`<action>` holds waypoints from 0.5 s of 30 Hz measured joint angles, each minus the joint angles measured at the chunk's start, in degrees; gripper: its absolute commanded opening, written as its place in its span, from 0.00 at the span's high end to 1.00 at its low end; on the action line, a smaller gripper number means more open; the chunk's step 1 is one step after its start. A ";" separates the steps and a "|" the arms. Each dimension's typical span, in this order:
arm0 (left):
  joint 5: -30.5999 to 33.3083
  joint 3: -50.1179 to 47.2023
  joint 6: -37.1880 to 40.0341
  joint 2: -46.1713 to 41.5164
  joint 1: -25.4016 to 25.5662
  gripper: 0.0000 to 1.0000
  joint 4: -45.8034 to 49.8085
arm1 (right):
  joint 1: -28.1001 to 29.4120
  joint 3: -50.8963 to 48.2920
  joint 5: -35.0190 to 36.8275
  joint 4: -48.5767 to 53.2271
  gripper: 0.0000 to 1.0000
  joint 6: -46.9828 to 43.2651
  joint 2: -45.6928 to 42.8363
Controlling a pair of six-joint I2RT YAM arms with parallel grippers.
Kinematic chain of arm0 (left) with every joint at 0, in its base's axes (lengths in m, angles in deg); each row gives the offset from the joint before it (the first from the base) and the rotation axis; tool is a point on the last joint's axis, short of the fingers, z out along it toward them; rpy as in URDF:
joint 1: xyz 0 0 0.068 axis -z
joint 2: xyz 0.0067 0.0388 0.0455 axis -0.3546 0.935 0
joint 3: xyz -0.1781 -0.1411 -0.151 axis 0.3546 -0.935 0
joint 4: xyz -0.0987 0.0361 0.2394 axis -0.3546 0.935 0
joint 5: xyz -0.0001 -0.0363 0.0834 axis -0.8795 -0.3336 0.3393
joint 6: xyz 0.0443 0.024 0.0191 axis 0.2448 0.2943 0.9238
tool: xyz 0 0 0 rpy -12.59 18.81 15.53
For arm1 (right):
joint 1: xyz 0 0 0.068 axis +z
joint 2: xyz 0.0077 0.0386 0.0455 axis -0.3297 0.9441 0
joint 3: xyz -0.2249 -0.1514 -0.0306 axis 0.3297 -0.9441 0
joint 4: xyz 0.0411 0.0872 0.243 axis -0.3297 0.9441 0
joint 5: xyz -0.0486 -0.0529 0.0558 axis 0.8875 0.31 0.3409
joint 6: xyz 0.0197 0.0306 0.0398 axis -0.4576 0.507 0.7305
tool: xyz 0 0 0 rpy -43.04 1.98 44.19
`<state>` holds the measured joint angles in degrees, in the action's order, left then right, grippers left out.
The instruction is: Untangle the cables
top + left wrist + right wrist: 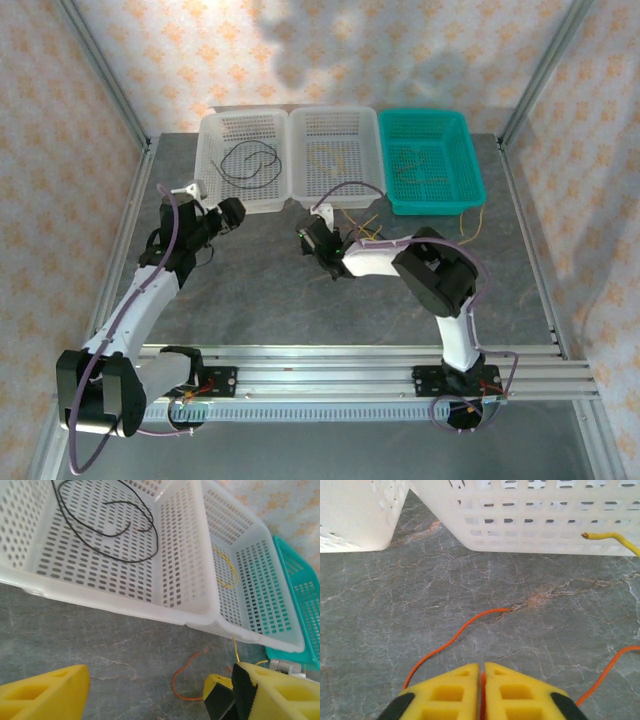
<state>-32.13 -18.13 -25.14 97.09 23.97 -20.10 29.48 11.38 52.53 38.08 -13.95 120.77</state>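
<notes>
While the right pincer (pixel 481 667) pinches an orange cable (pixel 457 634), left pincer (pixel 160 680) wide open

Stretch of orange cable (pixel 465 627) hidden between right fingers (pixel 445 695), probably pinched

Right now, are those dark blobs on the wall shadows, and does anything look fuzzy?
Top external view: yes, soft grey shadows on the patterned wall, no glare. Left wrist view: the near yellow fingers are a bit blurry up close, and the white basket looks tilted. Right wrist view: the orange cable is sharp.
</notes>
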 measured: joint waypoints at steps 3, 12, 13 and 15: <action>1.46 -0.37 0.02 0.07 3.50 0.25 -0.52 | 0.11 -3.08 -1.66 0.61 1.00 0.00 -5.97; 5.70 -4.24 -1.33 1.92 13.51 0.25 -9.55 | 0.11 -5.84 -5.49 3.98 1.00 -0.02 -30.95; 6.14 -4.55 -1.42 2.34 14.25 0.25 -10.47 | 0.11 -5.84 -5.60 4.68 1.00 -0.04 -33.27; 6.82 -4.63 -1.46 3.63 16.15 0.24 -12.61 | 0.11 -5.62 -5.57 6.27 1.00 -0.11 -36.96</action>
<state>-25.32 -22.76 -26.61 100.72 40.13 -32.71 29.59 5.76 46.96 44.35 -14.06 83.81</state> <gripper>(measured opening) 0.753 0.039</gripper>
